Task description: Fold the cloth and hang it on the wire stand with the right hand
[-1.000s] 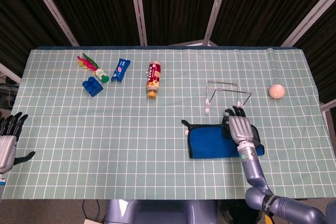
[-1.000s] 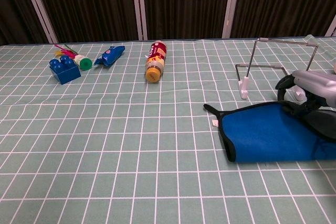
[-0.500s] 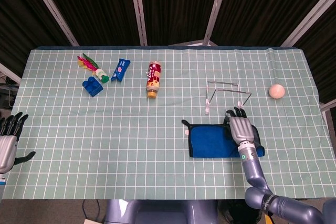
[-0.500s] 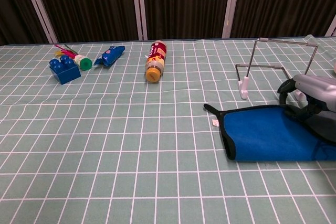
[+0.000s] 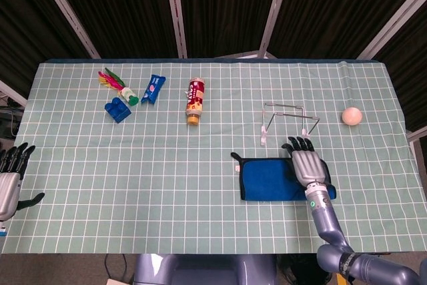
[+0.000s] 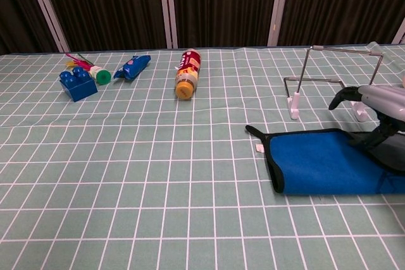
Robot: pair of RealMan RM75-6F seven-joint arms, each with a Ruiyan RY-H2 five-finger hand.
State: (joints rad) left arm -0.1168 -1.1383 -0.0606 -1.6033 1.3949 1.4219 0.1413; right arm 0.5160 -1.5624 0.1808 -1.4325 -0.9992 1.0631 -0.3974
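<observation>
The blue cloth point(image 5: 270, 179) with a black edge lies folded flat on the table, right of centre, and shows in the chest view too point(image 6: 316, 164). My right hand point(image 5: 308, 165) hovers over its right end. In the chest view the right hand point(image 6: 383, 100) stretches its fingers out above the cloth, while the thumb reaches down toward the cloth's far right part; nothing is gripped. The wire stand point(image 5: 288, 119) stands just beyond the cloth, upright on white feet point(image 6: 335, 67). My left hand point(image 5: 10, 178) rests at the table's left edge, fingers apart and holding nothing.
A cream ball point(image 5: 351, 115) lies right of the stand. At the back left are a bottle on its side point(image 5: 194, 101), a blue packet point(image 5: 153, 88), a blue brick point(image 5: 119, 109) and a feathered toy point(image 5: 117, 83).
The right hand's fingers have lifted off the cloth and straightened, and the hand has shifted slightly right. The cloth now lies flatter. The left hand has not moved.
</observation>
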